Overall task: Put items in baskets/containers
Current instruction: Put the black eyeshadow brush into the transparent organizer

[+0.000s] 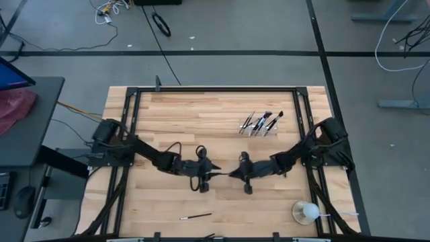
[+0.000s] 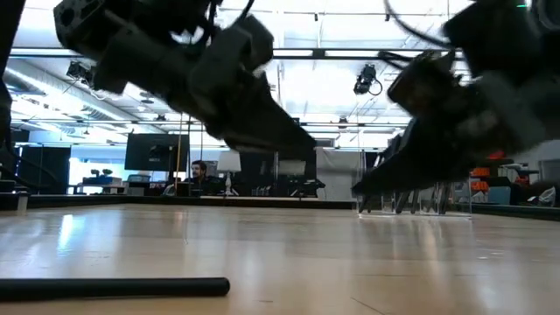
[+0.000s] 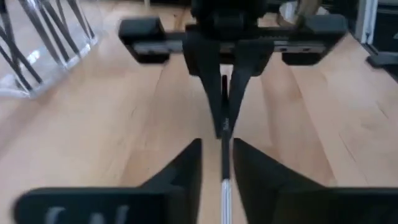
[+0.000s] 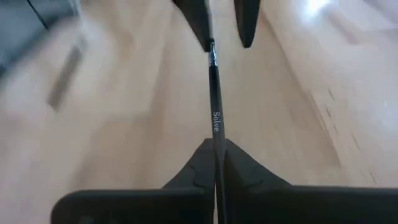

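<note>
We see both arms meeting near the counter's [image 1: 168, 111] centre w/ one brush [image 4: 214, 93] held in the air btwn them. The right claw [image 4: 215, 155] is pinched tight on the brush handle. The left claw [image 3: 222, 163] is spread a bit, its fingers either side of the brush's other end; we can't tell if they touch it. The clear tray [image 1: 261, 124], w/ several brushes in it, sits toward the far right of the counter. One loose brush [image 1: 195, 216] lies near the front edge. A round cup [image 1: 306, 212] stands at the front right corner.
</note>
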`<state>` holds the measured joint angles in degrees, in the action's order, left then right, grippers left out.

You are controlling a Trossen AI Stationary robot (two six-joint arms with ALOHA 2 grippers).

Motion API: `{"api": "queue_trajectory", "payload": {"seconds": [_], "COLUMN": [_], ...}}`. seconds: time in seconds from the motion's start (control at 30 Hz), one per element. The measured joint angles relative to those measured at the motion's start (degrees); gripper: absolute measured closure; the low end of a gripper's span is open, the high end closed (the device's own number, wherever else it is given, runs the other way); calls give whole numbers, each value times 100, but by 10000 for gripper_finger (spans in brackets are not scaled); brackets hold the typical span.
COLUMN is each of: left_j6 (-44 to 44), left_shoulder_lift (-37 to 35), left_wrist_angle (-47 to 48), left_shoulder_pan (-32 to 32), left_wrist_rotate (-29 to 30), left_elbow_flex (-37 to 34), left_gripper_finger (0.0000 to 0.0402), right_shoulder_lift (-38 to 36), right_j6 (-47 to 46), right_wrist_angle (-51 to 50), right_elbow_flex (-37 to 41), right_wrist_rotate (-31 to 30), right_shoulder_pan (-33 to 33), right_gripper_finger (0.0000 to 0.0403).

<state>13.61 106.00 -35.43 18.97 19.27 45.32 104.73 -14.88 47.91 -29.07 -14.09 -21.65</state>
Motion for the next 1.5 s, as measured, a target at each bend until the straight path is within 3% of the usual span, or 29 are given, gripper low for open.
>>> {"api": "queue_trajectory", "payload": {"seconds": [0.17,0.27,0.37,0.5,0.6,0.7,0.83,1.2,1.37,1.5], "left_j6": [-401,-400,-676,-1484,-2144,-2643,-2772,-2768,-2485,-1952], "left_shoulder_lift": [-778,-1056,-1045,-683,-418,-288,-287,-285,-276,-415], "left_wrist_angle": [1115,1441,850,-960,-2534,-3328,-3431,-3596,-3383,-2872], "left_shoulder_pan": [37,137,307,536,657,729,764,764,764,733], "left_wrist_rotate": [-42,8,64,53,94,101,104,124,316,769], "left_elbow_flex": [4,0,0,4,4,4,4,4,-2,13], "left_gripper_finger": [222,182,156,150,160,177,218,381,383,383], "right_shoulder_lift": [-2,-2,-2,-2,-4,-4,-4,-4,-27,-302], "right_j6": [-277,-213,33,509,750,990,1206,1214,922,323], "right_wrist_angle": [1899,2748,3434,3817,3806,3756,3719,3574,2843,954], "right_elbow_flex": [738,900,890,617,271,-47,-243,-253,-261,-147], "right_wrist_rotate": [38,428,623,753,752,751,752,730,520,-32], "right_shoulder_pan": [-82,-191,-310,-362,-361,-359,-361,-356,-332,-272], "right_gripper_finger": [396,397,397,397,397,396,395,394,381,344]}}
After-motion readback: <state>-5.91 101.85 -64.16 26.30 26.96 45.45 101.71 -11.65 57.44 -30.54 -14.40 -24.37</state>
